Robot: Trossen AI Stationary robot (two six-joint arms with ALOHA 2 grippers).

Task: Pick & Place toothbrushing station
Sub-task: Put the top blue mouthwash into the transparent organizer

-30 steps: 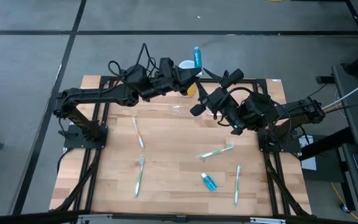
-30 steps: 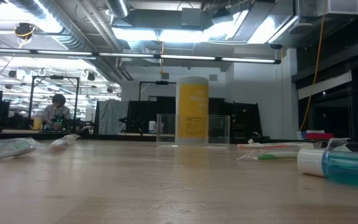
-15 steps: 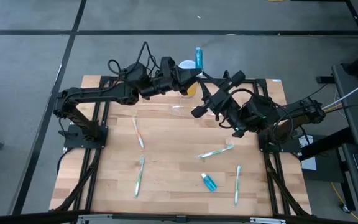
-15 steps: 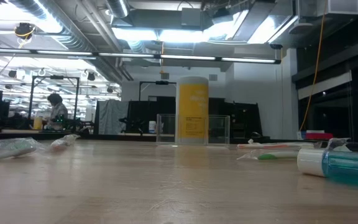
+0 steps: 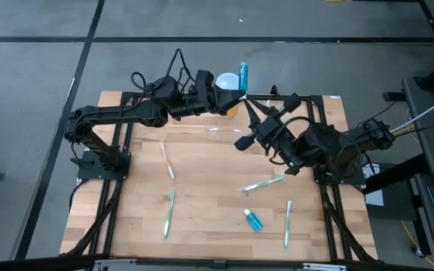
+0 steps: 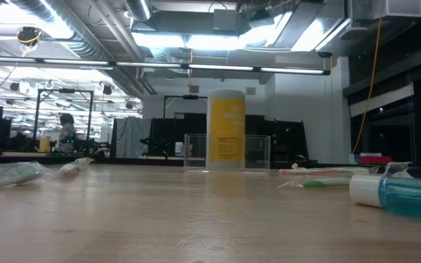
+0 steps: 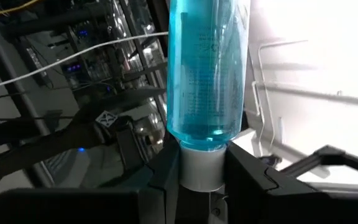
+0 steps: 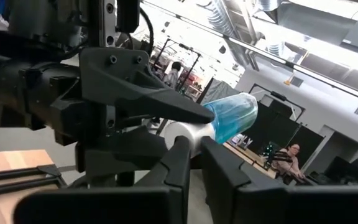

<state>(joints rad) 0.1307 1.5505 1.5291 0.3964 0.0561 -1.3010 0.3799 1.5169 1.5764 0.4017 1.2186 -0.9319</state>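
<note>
My left gripper [image 5: 228, 92] is at the table's far edge, raised and shut on a clear bottle of blue liquid [image 5: 242, 75] with a white cap. My right gripper [image 8: 194, 148] reaches toward it from the right, its fingers close together just below the cap [image 8: 185, 132]. The toothbrushing station [image 6: 226, 152], a clear plastic holder, stands on the wood near the far edge [image 5: 217, 134]. Next to it is the yellow, white-lidded container [image 6: 226, 130]. My left gripper pinches the bottle's white cap [image 7: 201, 167] between its two fingers. The bottle's body points away from the fingers and is lifted clear of the table. My right gripper has its fingertips [image 8: 180, 149] right at that cap, but I cannot tell whether they touch it.
Several wrapped toothbrushes [image 5: 166, 159] [image 5: 169, 212] [image 5: 262, 183] [image 5: 288, 222] and a small blue bottle [image 5: 254, 220] lie on the wooden table's near half. The metal frame [image 5: 130, 98] borders the table. A person [image 6: 66, 130] sits far off in the room.
My right gripper has turned at the wrist, its fingers have drawn together, and it has stayed close to the bottle in my left gripper. Everything on the table lies as it did.
</note>
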